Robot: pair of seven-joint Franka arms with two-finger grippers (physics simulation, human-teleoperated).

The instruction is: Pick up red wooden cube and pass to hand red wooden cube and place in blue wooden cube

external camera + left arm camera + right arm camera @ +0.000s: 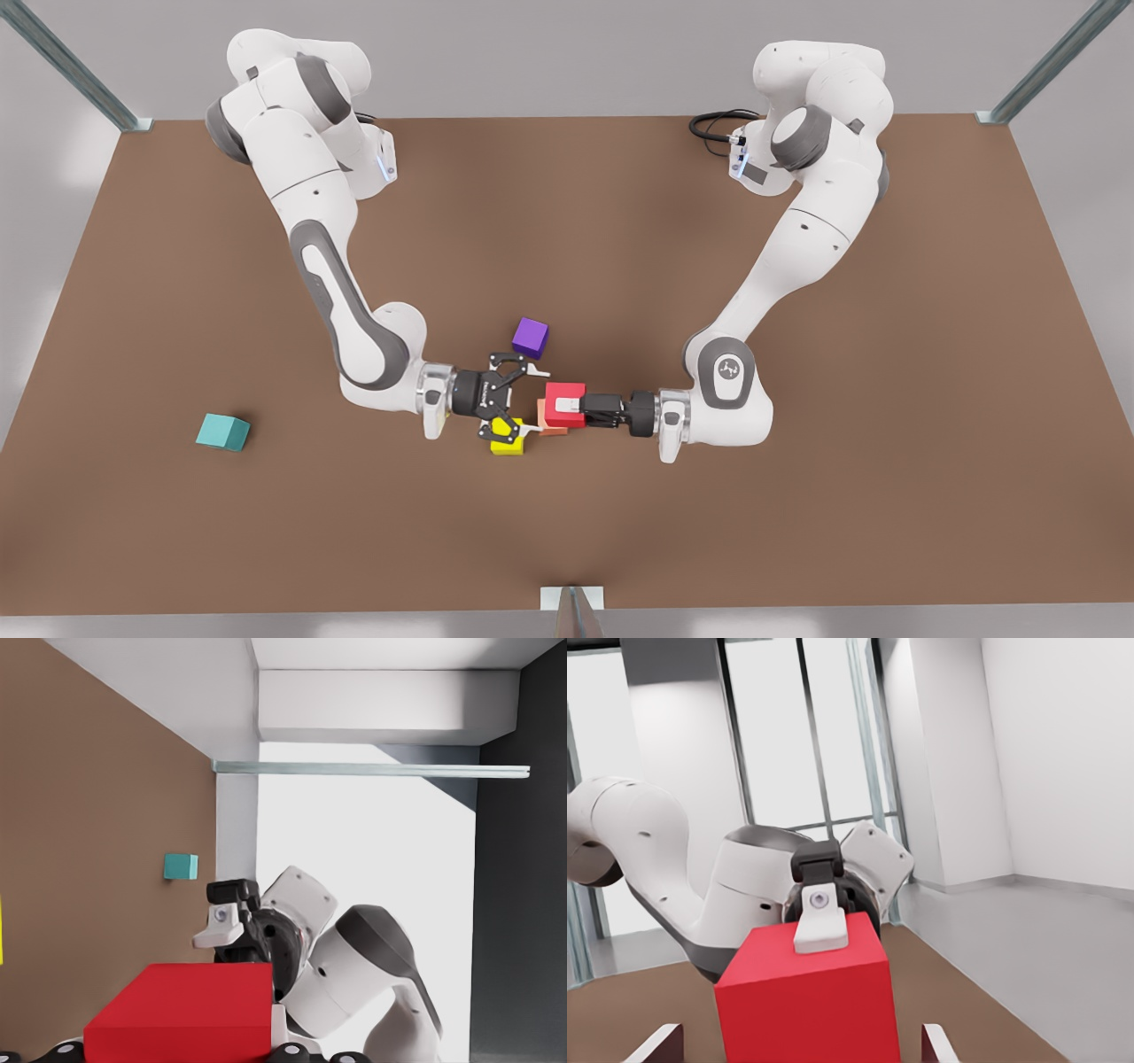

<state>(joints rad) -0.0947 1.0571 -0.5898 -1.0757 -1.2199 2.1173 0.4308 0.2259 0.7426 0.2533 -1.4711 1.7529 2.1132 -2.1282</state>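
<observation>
Tabletop [620, 221]: left claw [571, 408] grips level red wooden cube [560, 392].

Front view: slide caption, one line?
Mid-handover: left gripper holds the red wooden cube; open right gripper faces it; blue wooden cube sits apart at front view's left.

Red wooden cube [182, 1014] fills the near foreground; right gripper [232, 914] beyond it; blue wooden cube [180, 866] farther off on brown surface [97, 815].
</observation>
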